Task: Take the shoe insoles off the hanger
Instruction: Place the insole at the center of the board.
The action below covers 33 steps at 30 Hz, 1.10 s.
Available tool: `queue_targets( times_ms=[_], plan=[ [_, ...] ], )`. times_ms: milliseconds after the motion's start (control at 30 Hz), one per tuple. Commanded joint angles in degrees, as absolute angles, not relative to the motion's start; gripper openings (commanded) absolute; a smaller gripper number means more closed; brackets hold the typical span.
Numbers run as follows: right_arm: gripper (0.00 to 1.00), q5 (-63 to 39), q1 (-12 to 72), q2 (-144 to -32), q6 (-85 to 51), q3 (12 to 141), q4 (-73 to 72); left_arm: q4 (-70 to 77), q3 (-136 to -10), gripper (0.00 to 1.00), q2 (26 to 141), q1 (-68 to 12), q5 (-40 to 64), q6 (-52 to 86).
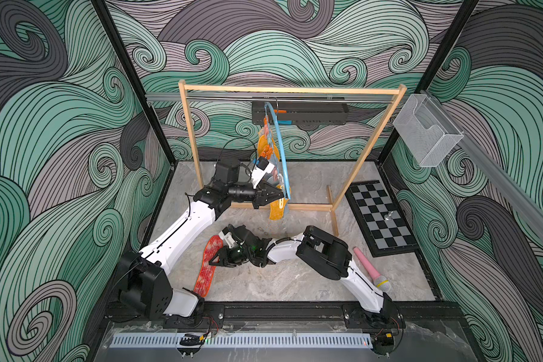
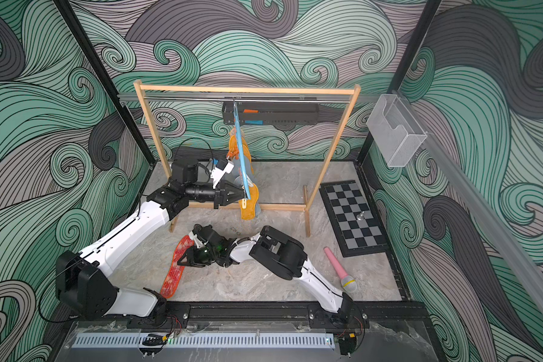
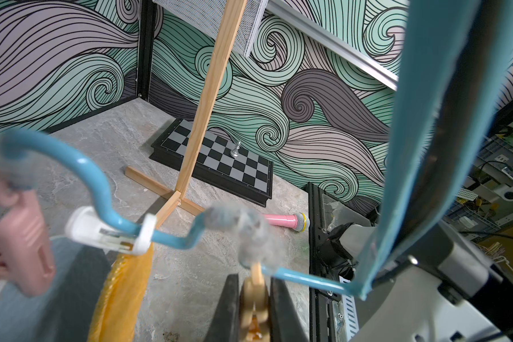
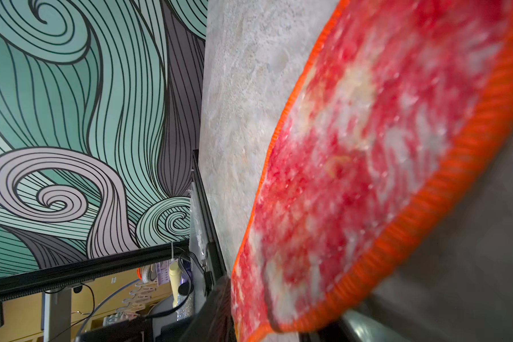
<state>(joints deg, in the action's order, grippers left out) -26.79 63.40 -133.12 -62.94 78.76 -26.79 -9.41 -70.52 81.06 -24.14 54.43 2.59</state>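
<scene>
The light blue hanger (image 1: 282,147) (image 2: 239,147) hangs edge-on from the rack's rod and is tilted toward my left arm. Orange shoe insoles (image 1: 277,210) (image 2: 248,208) and a grey-blue one (image 3: 427,118) are still clipped to it. My left gripper (image 1: 281,196) (image 2: 243,196) (image 3: 253,278) is shut on a tan clip (image 3: 255,299) on the hanger's wavy bar (image 3: 101,189). A red-white mottled insole (image 1: 207,266) (image 2: 173,272) (image 4: 367,163) lies on the floor. My right gripper (image 1: 215,259) (image 2: 182,259) stands open around its edge, the fingers apart on either side.
The wooden-framed rack (image 1: 292,89) stands at the back, its base bar (image 1: 304,207) on the floor. A chessboard (image 1: 380,219) with one silver piece (image 1: 389,215) lies at the right. A pink microphone (image 1: 370,268) lies near my right arm. A mesh basket (image 1: 427,131) hangs on the right wall.
</scene>
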Motion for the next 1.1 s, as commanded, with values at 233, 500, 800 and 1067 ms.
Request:
queue_targets(
  times_ms=[233,500,800,1067],
  plan=[
    [0.24,-26.2,63.8,-133.2,-58.5,75.6,-20.8,-9.8,-71.5,0.02,80.3,-23.9,54.0,2.5],
    [0.15,-28.8,64.5,-140.1,-61.1,85.2,-19.7,-9.8,-71.0,0.02,79.9,-24.0,54.3,2.2],
    [0.3,-27.6,64.3,-129.6,-56.3,73.8,-26.9,-10.1,-71.2,0.02,80.1,-23.9,54.0,2.1],
    [0.33,-27.6,64.3,-113.0,-48.0,54.0,-32.3,-10.9,-71.3,0.03,79.9,-23.8,53.3,1.3]
  ],
)
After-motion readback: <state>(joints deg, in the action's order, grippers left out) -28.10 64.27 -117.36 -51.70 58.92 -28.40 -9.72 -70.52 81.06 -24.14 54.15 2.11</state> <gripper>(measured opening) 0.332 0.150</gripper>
